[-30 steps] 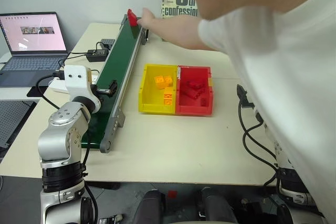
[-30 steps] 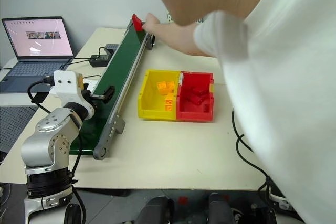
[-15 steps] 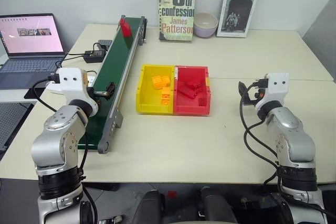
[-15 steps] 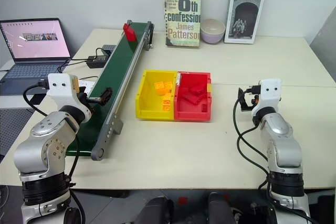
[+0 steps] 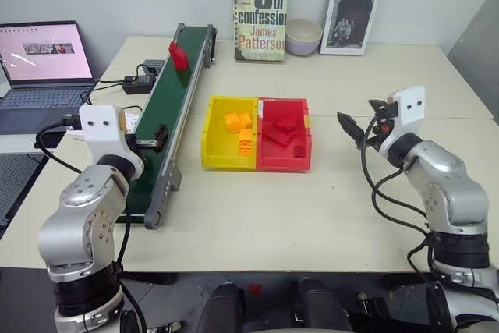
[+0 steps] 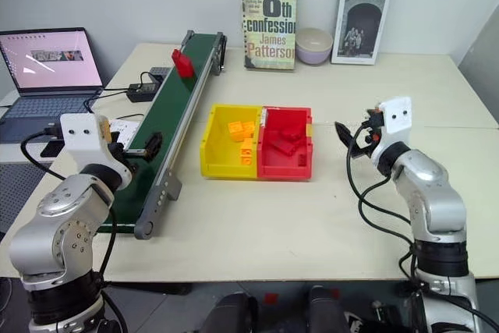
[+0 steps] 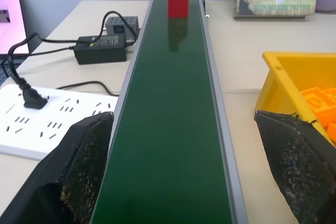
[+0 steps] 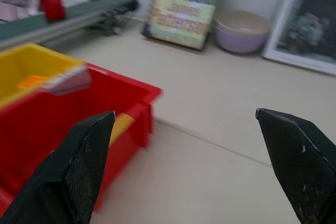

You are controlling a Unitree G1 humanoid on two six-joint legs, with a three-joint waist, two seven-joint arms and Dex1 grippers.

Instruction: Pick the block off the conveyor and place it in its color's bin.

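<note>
While the block [image 5: 178,54] is standing upright near the far end of the conveyor [image 5: 168,118], nothing is touching it. Beside the belt, the red bin [image 5: 302,139] is sitting joined to its yellow tray [image 5: 210,134], each holding bricks of its own colour. Over the belt's near end the left gripper [image 7: 184,166] is hanging with fingers wide apart. Off to the bin's right, the right gripper [image 5: 351,125] is pointing toward it, fingers spread and empty.
</note>
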